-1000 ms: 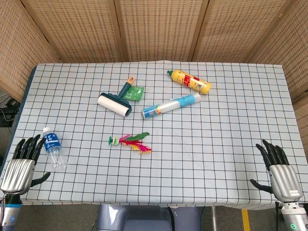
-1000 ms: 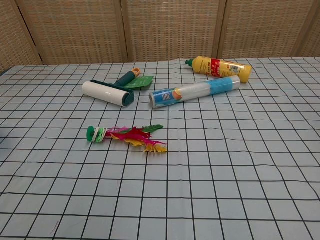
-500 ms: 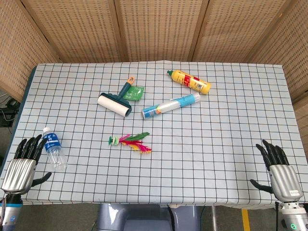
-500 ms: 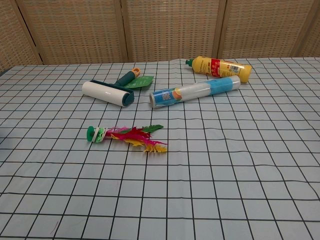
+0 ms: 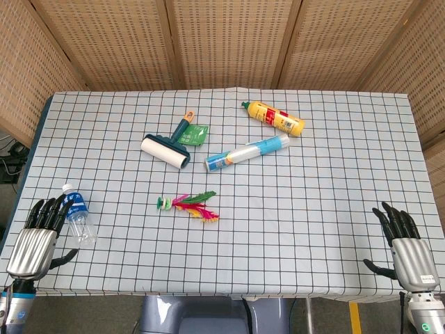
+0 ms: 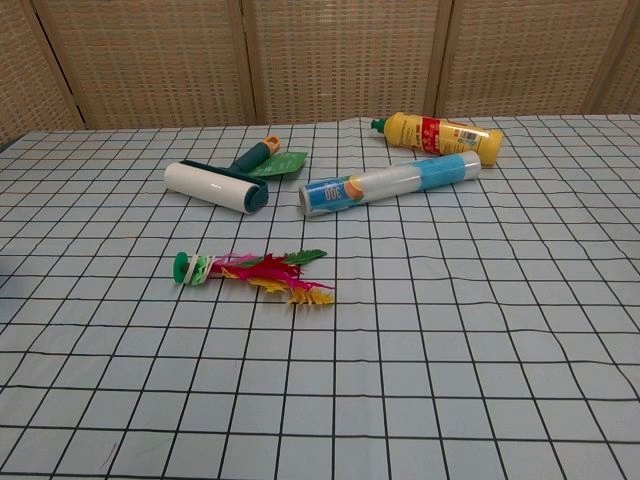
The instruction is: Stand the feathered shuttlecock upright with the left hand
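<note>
The feathered shuttlecock [image 5: 188,204] lies on its side near the middle of the checked tablecloth, green base to the left, pink, green and yellow feathers to the right; the chest view shows the shuttlecock [image 6: 250,272] the same way. My left hand [image 5: 36,236] hovers at the front left table edge, fingers spread and holding nothing, far left of the shuttlecock. At the front right edge my right hand [image 5: 407,245] is also open and empty. Neither hand appears in the chest view.
A small water bottle [image 5: 76,213] lies just right of my left hand. Behind the shuttlecock lie a lint roller [image 5: 167,148], a green packet [image 5: 197,133], a blue-white tube [image 5: 247,152] and a yellow bottle [image 5: 274,118]. Wicker screens stand behind the table.
My left hand has drifted slightly down toward the front edge; the right hand has not moved. The objects have not moved.
</note>
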Controlling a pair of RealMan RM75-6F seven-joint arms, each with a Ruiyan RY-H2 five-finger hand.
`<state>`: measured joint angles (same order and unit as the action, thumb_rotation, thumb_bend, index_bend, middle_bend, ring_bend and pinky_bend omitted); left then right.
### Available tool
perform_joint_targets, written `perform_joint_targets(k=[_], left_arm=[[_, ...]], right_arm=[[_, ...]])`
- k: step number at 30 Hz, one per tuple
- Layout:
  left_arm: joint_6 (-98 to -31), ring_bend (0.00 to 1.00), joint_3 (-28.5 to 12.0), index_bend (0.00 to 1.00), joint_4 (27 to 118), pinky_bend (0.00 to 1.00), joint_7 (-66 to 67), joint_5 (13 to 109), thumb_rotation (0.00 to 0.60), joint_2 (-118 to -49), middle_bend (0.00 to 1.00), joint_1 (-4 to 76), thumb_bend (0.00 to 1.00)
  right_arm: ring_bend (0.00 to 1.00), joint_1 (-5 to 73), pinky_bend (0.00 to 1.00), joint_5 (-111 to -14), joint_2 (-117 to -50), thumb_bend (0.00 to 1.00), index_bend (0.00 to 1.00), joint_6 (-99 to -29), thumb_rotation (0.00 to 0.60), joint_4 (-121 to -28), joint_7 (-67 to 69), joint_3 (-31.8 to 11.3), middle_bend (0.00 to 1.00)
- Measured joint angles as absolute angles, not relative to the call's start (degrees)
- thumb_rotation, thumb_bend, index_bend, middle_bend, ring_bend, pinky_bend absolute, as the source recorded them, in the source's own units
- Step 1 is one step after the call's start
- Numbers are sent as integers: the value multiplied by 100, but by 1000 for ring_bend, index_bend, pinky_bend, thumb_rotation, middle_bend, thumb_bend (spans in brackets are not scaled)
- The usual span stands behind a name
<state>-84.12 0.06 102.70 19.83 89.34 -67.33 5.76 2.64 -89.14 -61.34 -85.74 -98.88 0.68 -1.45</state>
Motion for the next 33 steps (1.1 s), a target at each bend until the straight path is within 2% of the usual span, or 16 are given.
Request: perform_joint_targets(k=[8,13,16,21,26,33], left_arm=[[-7719,0,-388,199,10323,0,2177,8823,600,-6823,0,1240,181],[-7020,0,-716,333,10273,0,2393,8439,600,-7006,0,1836,211],[-6692,0,-872,374,10175,0,2642,8153,600,-7238,0,2161,229],[-6292,0,-1047,421,9976,0,3185,7648,600,-7725,0,2619,233],[-6067,0,-1148,443,9821,0,3707,7240,600,-8238,0,3010,287],[-5855,0,-1228,461,9361,0,4368,6625,600,-9134,0,3592,292]], right_arm=[[0,268,48,-8829,-6108,80,42,-8553,600,-9880,150,-183,0],[0,275,48,-8756,-6093,80,42,-8524,600,-9854,222,-214,0],[0,281,48,-8704,-6087,80,42,-8499,600,-9830,274,-232,0],[0,296,48,-8629,-6091,80,42,-8447,600,-9783,338,-257,0],[0,306,48,-8540,-6081,80,42,-8399,600,-9748,425,-285,0],[0,320,48,-8391,-6054,80,42,-8318,600,-9662,631,-342,0]])
